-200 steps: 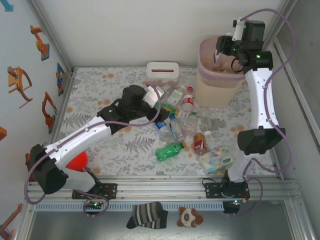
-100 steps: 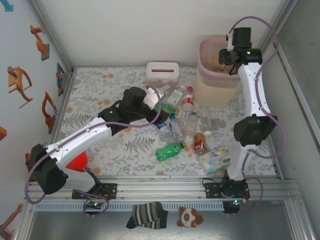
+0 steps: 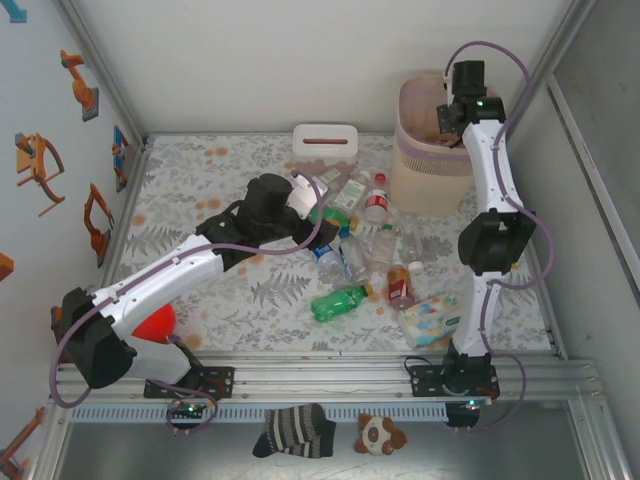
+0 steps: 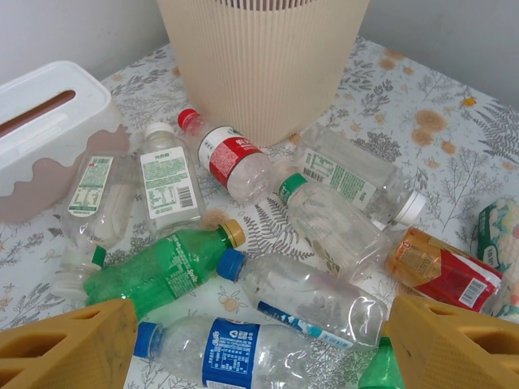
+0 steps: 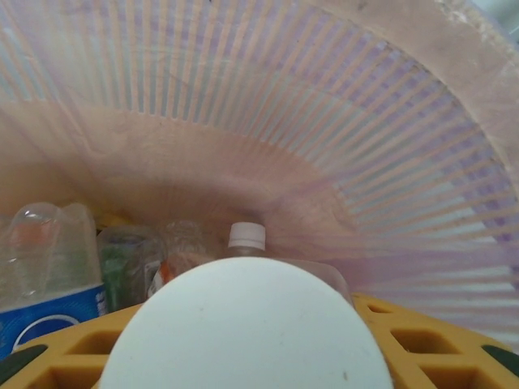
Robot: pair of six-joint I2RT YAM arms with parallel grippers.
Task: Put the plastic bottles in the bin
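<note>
Swinging right gripper (image 3: pixel 447 118): it's just come over the bin (image 3: pixel 425 175), clamped on your white bottle (image 5: pixel 243 324), bin floor straight below.
Left gripper (image 4: pixel 259 324): parked, jaws wide apart, empty, bottles (image 4: pixel 235 162) just ahead.
Meaning: you can drop now, I'd say.

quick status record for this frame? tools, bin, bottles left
bin: upright, back right; holds bottles
loose bottles: many, lying at the bin's foot
left tool: open, empty, above the loose bottles
right tool: over the bin's opening, shut on a white rounded item, likely a bottle
other: tissue box, wipes pack
</note>
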